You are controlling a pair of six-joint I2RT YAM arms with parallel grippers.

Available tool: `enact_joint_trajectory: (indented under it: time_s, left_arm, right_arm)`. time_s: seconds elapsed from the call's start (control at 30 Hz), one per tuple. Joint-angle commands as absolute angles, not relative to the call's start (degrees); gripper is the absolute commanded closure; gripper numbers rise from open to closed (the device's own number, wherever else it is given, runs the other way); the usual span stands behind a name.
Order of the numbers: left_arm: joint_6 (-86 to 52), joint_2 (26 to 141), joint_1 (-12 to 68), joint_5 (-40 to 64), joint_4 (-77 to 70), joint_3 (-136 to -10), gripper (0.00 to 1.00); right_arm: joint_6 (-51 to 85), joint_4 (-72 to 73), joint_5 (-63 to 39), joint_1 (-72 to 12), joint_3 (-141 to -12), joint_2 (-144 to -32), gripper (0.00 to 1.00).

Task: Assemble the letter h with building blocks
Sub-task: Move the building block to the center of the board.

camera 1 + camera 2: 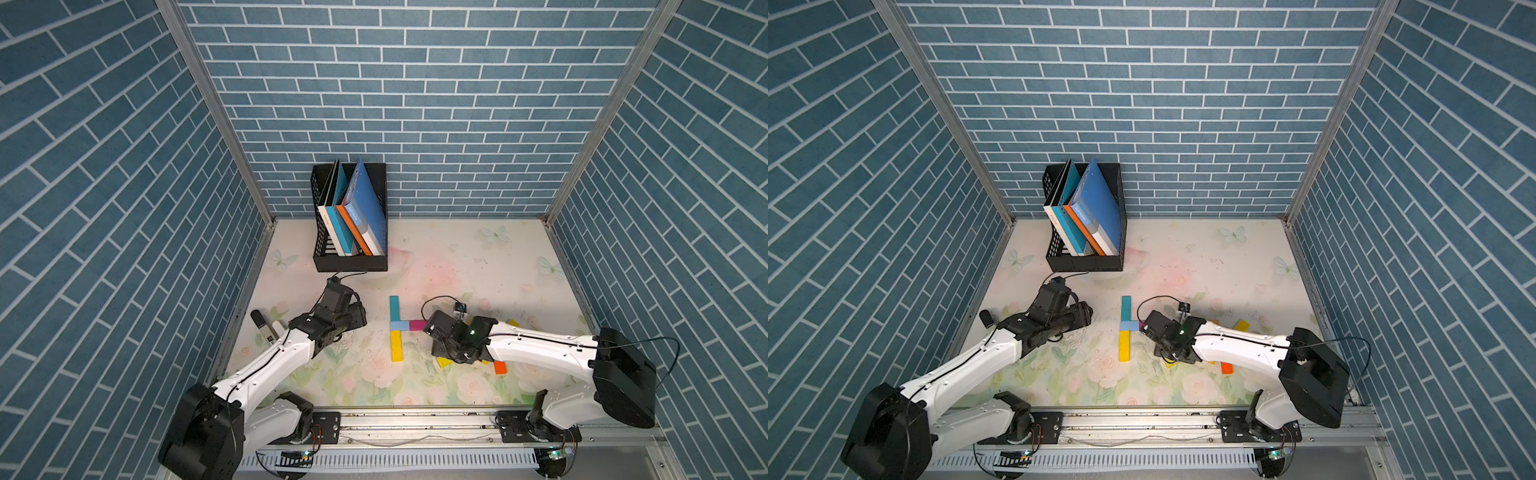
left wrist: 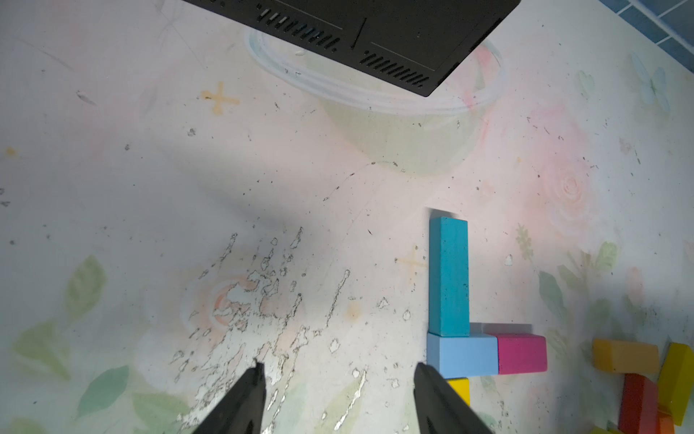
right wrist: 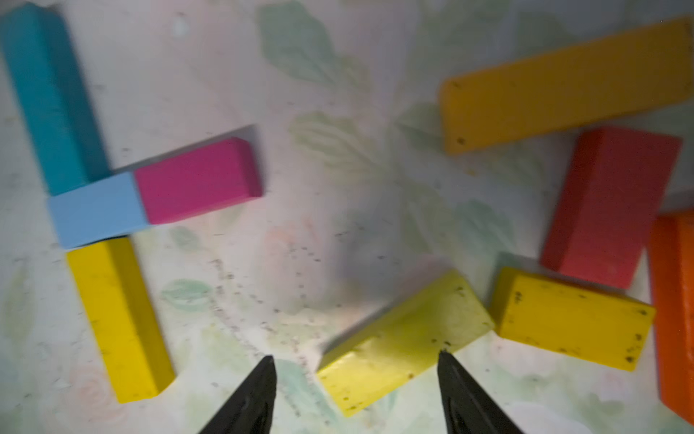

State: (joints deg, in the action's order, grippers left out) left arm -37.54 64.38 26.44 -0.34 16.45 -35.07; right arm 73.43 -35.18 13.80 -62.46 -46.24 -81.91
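Observation:
In both top views a teal bar (image 1: 394, 308), a light blue block (image 1: 400, 325) and a yellow bar (image 1: 397, 347) lie in one line on the mat. A magenta block (image 1: 417, 325) juts right from the light blue one (image 3: 97, 210). My right gripper (image 3: 355, 362) is open just right of them, above a pale yellow block (image 3: 403, 342) that lies flat below the gap. Loose yellow (image 3: 571, 317), red (image 3: 608, 206), amber (image 3: 563, 86) and orange (image 3: 676, 308) blocks lie around it. My left gripper (image 2: 338, 370) is open over bare mat, left of the teal bar (image 2: 448, 278).
A black file rack (image 1: 349, 262) with books stands at the back, left of centre. A dark marker pen (image 1: 264, 326) lies by the left wall. Blue brick-pattern walls close in three sides. An orange block (image 1: 500, 367) lies under the right arm.

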Motion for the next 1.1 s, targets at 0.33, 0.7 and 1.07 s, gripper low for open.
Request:
enact_joint_trajectory:
  time_s: [0.33,0.7,1.07]
  left_arm:
    - [-36.3,65.5,26.6,-0.1,17.2,-36.9,0.31]
    - [-36.1,65.3,26.6,-0.5,17.2,-36.0,0.32]
    - [-36.7,66.2,26.5,0.0,16.0,-35.7,0.32]
  right_arm:
    - [81.6,-27.0,11.4,-59.3,-40.7,-83.1,0.36]
    - [71.1,-29.8,9.7,-58.9,-46.4,-90.2,0.79]
    - [53.7,-31.5,7.7,-61.4,-57.3,-98.4,0.84]
